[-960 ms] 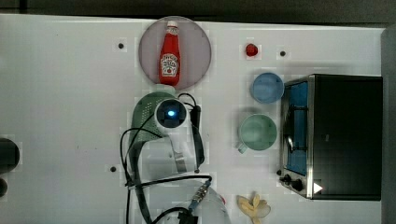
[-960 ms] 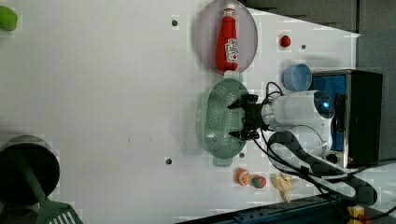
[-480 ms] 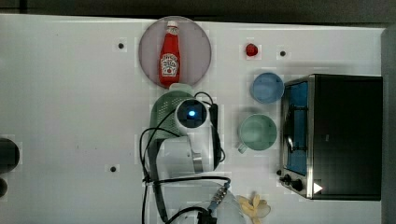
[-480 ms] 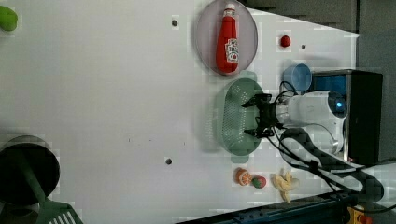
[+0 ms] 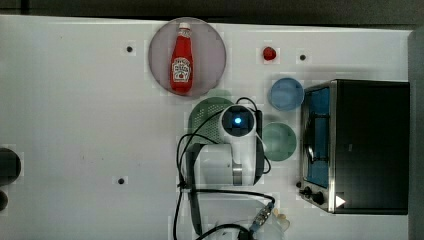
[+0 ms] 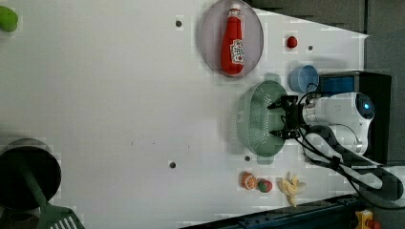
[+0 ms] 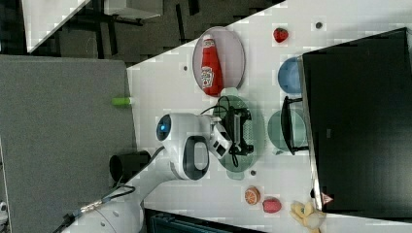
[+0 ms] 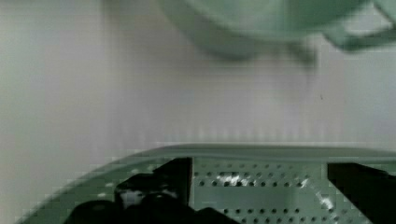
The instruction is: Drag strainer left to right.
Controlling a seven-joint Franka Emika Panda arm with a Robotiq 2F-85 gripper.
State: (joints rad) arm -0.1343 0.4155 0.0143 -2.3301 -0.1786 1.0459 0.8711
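Fingers of the robot arm were spread wide apart inside the pale green strainer, holding nothing. That strainer sat on the white bench, just clear of the grey plate with the ketchup bottle, near the blue cup.

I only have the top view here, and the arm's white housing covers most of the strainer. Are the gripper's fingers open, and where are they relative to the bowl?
Observer: Open. In the left view the gripper has its fingers spread inside the strainer, near the rim on the left view's right.
Operator: Anything between the fingers?
Observer: In the wrist view, just the strainer's perforated floor lies between them.
Operator: What's beyond that rim?
Observer: The wrist view shows bare table, then the green mug, clear of the strainer.
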